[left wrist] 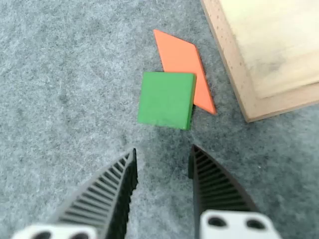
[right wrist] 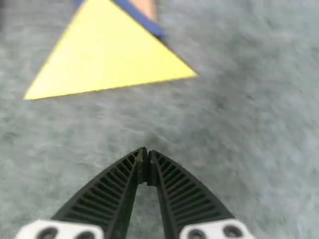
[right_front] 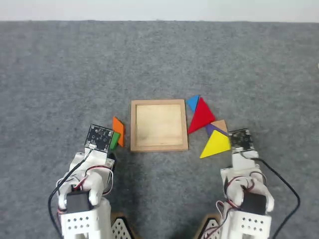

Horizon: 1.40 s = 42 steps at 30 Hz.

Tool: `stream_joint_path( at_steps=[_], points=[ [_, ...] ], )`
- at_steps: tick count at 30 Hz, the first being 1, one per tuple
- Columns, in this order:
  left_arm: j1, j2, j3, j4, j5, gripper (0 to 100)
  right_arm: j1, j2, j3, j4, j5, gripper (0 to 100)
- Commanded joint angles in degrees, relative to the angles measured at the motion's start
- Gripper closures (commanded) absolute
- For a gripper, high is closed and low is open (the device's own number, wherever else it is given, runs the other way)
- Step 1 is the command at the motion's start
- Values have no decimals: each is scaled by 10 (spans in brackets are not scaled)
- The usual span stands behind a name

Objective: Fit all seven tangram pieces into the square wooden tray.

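The square wooden tray (right_front: 134, 124) lies at the table's middle with nothing in it. Left of it a green square (left wrist: 166, 99) rests partly on an orange parallelogram (left wrist: 180, 64). My left gripper (left wrist: 163, 157) hangs open just short of the green square, nothing between its fingers. Right of the tray lie a blue triangle (right_front: 192, 102), a red triangle (right_front: 201, 116), a tan piece (right_front: 220, 125), a purple piece (right_front: 214, 129) and a yellow triangle (right wrist: 107, 52). My right gripper (right wrist: 145, 153) is shut and empty, close to the yellow triangle's long edge.
Grey carpet-like cloth (right_front: 159, 59) covers the table, with wide bare room behind the tray. The tray's corner (left wrist: 251, 99) sits close beside the orange parallelogram. Both arm bases (right_front: 159, 219) stand at the front edge.
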Motion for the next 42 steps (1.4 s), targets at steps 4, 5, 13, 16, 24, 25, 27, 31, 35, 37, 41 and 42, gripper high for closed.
stream_joint_path(
  at_steps=[4,5,13,16,24,25,27,31,35,37,41,42],
  points=[
    [-4,-1,-4,3,-5,832,-30,-8,8,-1,23,990],
    [-4,-1,-4,3,-5,832,-18,-8,5,-2,54,990],
    [-4,-1,-4,3,-5,832,20,-7,-141,-30,144,939],
    [-4,-1,-4,3,-5,832,5,15,-209,-39,111,840],
    [-4,-1,-4,3,-5,832,-134,427,-359,-179,-105,805],
    [-4,-1,-4,3,-5,832,-145,490,-393,-195,-155,805],
    [-4,-1,-4,3,-5,832,-160,606,-460,-206,-263,805],
    [-4,-1,-4,3,-5,832,-168,818,-579,-189,-458,800],
    [-4,-1,-4,3,-5,832,-177,982,-679,-130,-560,800],
    [-4,-1,-4,3,-5,832,-176,1040,-723,-94,-581,800],
    [-4,-1,-4,3,-5,832,-172,1102,-766,-69,-585,800],
    [-4,-1,-4,3,-5,832,-172,1107,-767,-69,-585,800]
  ],
)
